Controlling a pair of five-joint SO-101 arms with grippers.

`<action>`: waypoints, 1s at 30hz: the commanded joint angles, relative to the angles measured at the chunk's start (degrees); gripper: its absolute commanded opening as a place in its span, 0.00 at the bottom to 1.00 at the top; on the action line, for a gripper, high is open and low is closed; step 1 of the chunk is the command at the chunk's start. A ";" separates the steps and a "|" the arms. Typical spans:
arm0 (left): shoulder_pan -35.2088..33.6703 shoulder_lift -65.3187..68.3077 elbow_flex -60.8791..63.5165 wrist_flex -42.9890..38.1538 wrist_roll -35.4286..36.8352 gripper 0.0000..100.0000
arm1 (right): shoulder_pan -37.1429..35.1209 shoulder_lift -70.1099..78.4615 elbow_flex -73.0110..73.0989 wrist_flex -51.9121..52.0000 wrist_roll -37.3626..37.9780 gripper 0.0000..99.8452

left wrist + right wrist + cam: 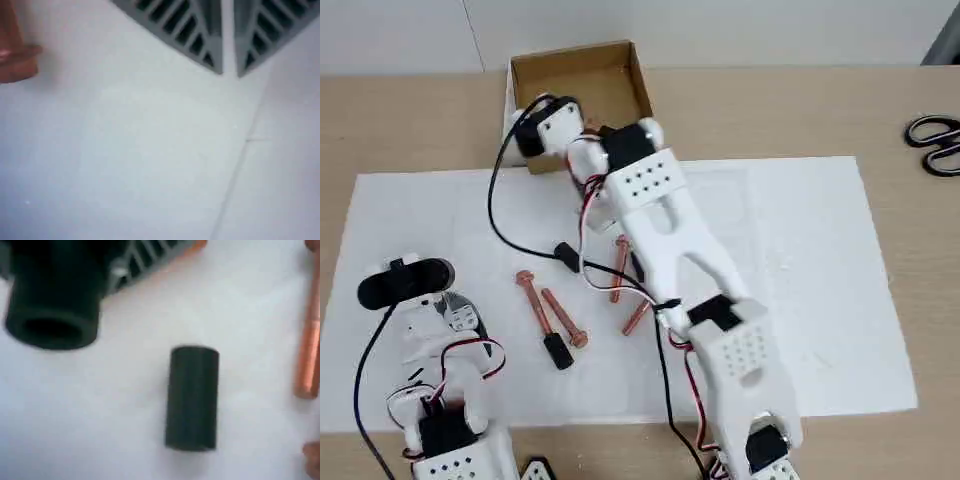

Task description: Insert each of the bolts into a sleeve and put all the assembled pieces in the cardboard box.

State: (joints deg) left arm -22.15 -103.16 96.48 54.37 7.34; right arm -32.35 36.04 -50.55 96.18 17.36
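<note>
Several copper bolts (618, 268) lie loose on the white paper near the middle of the table. One black sleeve (567, 255) lies beside them and another (557, 350) sits at the end of a bolt. The open cardboard box (620, 60) stands at the back. In the right wrist view my right gripper (65, 295) is shut on a black sleeve (52, 315), held just above a loose sleeve (192, 397) with a bolt (310, 350) beside it. My left gripper (227, 67) is shut and holds nothing, low over the paper at the front left, with a bolt head (17, 55) nearby.
The white paper sheet (800, 260) covers most of the table. Scissors (935, 140) lie at the far right edge. The right arm (670, 240) stretches diagonally across the middle, with cables trailing over the bolts.
</note>
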 commanded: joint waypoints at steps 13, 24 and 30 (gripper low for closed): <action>-0.44 -0.70 -1.10 -0.44 0.18 0.01 | 8.66 -33.98 19.60 0.57 -3.78 0.00; 11.96 -0.53 -4.62 10.37 -0.09 0.01 | 7.87 -64.22 51.52 -5.58 -3.96 0.00; 19.78 -0.53 -7.16 14.33 0.18 0.01 | 7.96 -82.24 74.20 -18.33 -3.96 0.00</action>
State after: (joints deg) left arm -4.48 -103.16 92.70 68.18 7.16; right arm -24.53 -37.19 14.68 83.78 13.93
